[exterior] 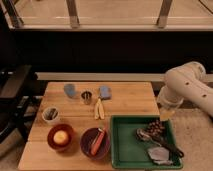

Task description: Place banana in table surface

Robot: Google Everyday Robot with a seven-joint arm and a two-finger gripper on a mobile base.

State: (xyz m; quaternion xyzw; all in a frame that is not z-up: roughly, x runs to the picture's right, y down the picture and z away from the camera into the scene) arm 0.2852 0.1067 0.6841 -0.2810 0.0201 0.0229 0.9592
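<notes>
Now banana (99,109) flat on desk (130,99), near centre, just in front of steel cup (86,97), apart from green tray (115,144). Pincer (166,114) released (nothing in it), above tray's far right corner by desk's right edge.

Three bowls (50,120) (53,143) (85,144), one steel cup (86,97), two blue items (70,90) (104,92), one banana (99,108), one tool (167,114) by one tray (125,145)

Banana (99,109) lies mid-surface (132,97). Cup (86,97) stands just beside it at 11 o'clock. Small bowl (50,114) sits at 9 o'clock, well apart. Fruit bowl (51,138) is at 8 o'clock and stick bowl (84,143) at 6 o'clock, side by side. Tray (127,142) is at 4 o'clock. Gripper (166,114) hangs at the tray's far right corner.
</notes>
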